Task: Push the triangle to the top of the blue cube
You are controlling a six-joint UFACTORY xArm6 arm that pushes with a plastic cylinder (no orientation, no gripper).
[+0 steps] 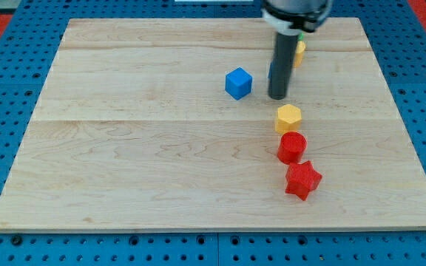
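The blue cube (pixel 238 83) sits on the wooden board (pixel 124 148), right of centre in the upper half. My tip (pixel 277 97) rests on the board just to the cube's right, with a small gap between them. A thin blue sliver (pixel 270 74) shows at the rod's left edge; its shape is hidden behind the rod. No triangle can be made out clearly. A yellow block (pixel 299 51) peeks out from behind the rod on its upper right.
A yellow hexagonal block (pixel 288 117) lies just below and right of my tip. Below it stand a red cylinder (pixel 291 147) and a red star (pixel 302 179), in a line toward the view's bottom. A blue pegboard (pixel 6 89) surrounds the board.
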